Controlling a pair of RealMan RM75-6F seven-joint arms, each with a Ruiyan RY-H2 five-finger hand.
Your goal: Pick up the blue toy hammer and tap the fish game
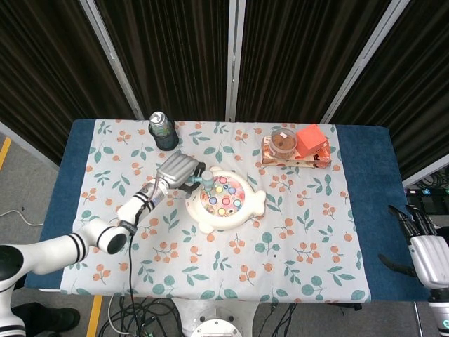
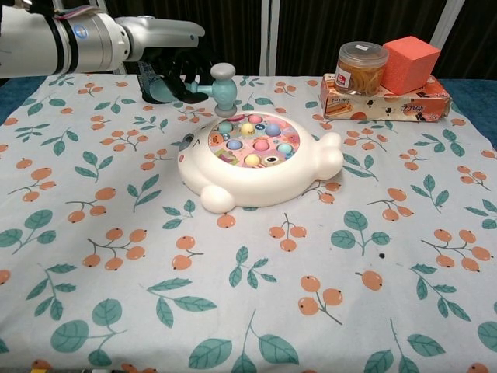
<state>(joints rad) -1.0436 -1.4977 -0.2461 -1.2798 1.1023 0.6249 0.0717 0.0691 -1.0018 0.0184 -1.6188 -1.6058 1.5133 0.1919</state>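
The white fish game (image 1: 226,200) (image 2: 260,161), with coloured pegs on its pink top, sits mid-table. My left hand (image 1: 178,171) (image 2: 167,65) grips the handle of the blue toy hammer (image 1: 205,178) (image 2: 224,85) just left of the game. The hammer head hangs a little above the game's upper left rim, apart from the pegs. My right hand (image 1: 424,246) rests off the table's right edge with fingers apart and nothing in it; the chest view does not show it.
A dark can (image 1: 163,130) stands at the back left, behind my left hand. At the back right a flat box (image 1: 295,156) (image 2: 384,96) carries a clear jar (image 1: 283,142) (image 2: 361,67) and an orange block (image 1: 311,140) (image 2: 410,64). The leaf-print cloth (image 2: 233,295) covers the table.
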